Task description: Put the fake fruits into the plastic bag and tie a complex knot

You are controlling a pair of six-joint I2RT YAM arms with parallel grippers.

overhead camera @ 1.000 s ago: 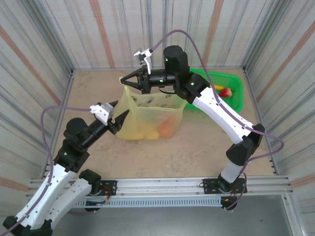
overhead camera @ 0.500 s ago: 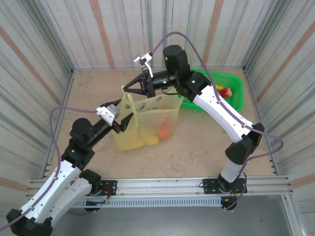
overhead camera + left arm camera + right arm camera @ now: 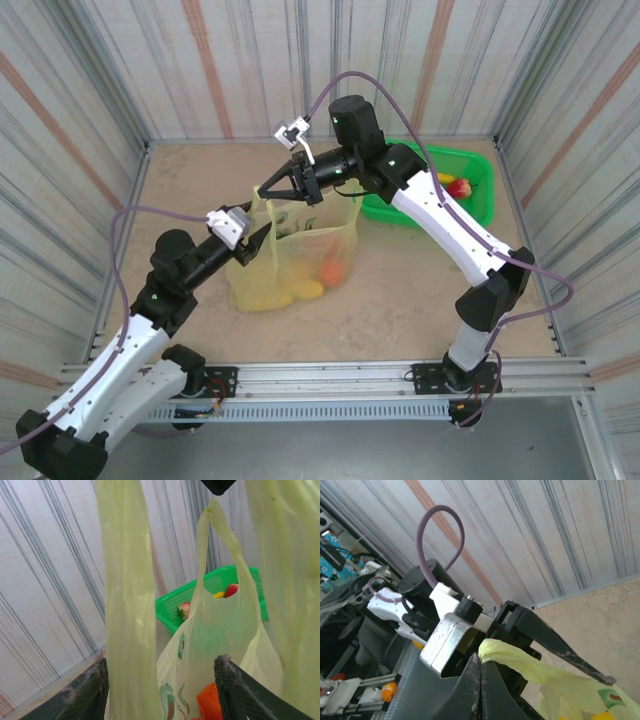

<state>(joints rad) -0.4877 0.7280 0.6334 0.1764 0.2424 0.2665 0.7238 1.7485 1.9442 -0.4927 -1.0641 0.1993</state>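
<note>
The plastic bag [image 3: 300,250] hangs in mid-table, yellow-green with avocado prints. My right gripper [image 3: 263,190] is shut on one handle [image 3: 520,662] and holds it up; its fingertips [image 3: 480,656] are pressed together. My left gripper [image 3: 258,236] is open at the bag's left side. In the left wrist view the other handle strand [image 3: 127,605] hangs between its spread fingers [image 3: 92,690] without being pinched. Fake fruits lie inside the bag: an orange one [image 3: 335,268] and yellow ones [image 3: 300,290]. The orange piece [image 3: 210,702] shows through the film.
A bright green basket [image 3: 478,205] stands at the back right, behind the right arm, with a strawberry [image 3: 460,187] and a banana [image 3: 443,177] in it. Striped walls enclose the sandy table on three sides.
My left gripper has moved slightly right at the bag, and one handle strand now hangs between its fingers. The right gripper has carried its handle slightly right, and the bag has shifted slightly left and to the front.
</note>
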